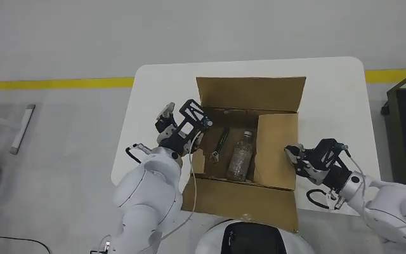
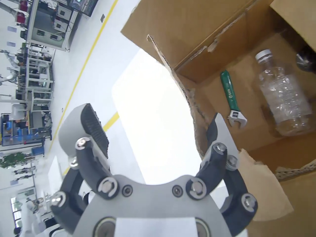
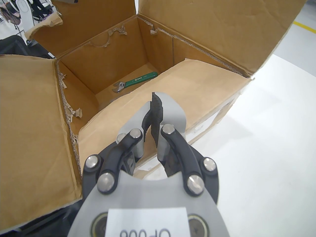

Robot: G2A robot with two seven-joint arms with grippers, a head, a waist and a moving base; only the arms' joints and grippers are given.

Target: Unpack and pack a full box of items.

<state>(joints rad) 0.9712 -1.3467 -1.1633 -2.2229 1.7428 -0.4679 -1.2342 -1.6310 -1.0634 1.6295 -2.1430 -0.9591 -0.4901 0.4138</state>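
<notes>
Cardboard box (image 1: pixel 244 197) stands open at mid-table, its near flap folded out over the near edge of the white table (image 1: pixel 336 89). The right gripper (image 3: pixel 154 107) sits between the box and the table's right edge. Its pads are closed together against the outer edge of the right flap (image 1: pixel 276 149); it cannot be told whether cardboard is pinched between them. The left gripper (image 2: pixel 151 115) hangs over the box's torn left wall, fingers spread wide and holding nothing. One finger is outside above the table, the other at the ragged rim.

On the box floor a green-handled wrench (image 1: pixel 219 146) lies toward the left wall. A clear plastic bottle (image 1: pixel 240 159) lies on its side just beside it, cap toward the far edge. The far flap (image 1: pixel 250 92) stands raised.
</notes>
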